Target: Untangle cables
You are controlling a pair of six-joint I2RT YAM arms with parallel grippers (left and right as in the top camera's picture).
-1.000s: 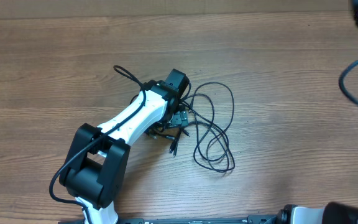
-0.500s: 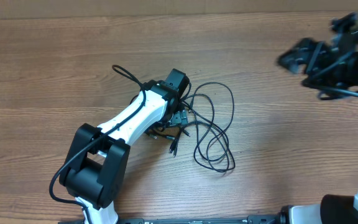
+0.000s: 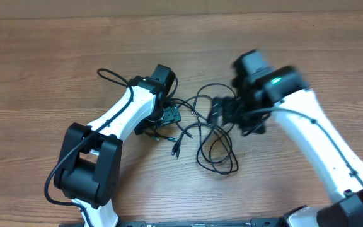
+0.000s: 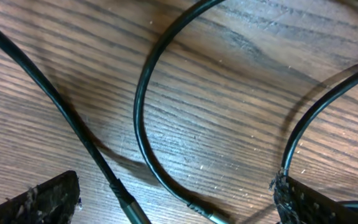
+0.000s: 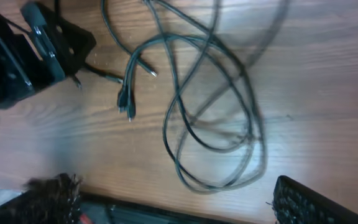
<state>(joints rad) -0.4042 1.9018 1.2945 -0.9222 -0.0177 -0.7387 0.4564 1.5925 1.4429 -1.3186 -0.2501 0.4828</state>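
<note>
The left gripper (image 4: 180,200) has its jaws spread wide and pinches nothing. Its pads (image 4: 39,200) sit low over the table (image 4: 229,81) and straddle two strands of the cables (image 4: 138,118). One strand runs up to the pad at lower right.

The right gripper (image 5: 182,200) also has its jaws spread wide and empty. It is above the upper right part of the main loops.

In the overhead view the cables lie at frame centre, between both grippers. The overlapping loops lie centre-right. The plug ends (image 3: 176,150) point toward the lower left.

Probable step in hand: take hold of separate strands.

1. Select one strand per gripper, away from any crossing.
2. Close on a single strand only.
3. Draw a free plug end outward, not a loop. Pulling a loop is likely to tighten the tangle.
</note>
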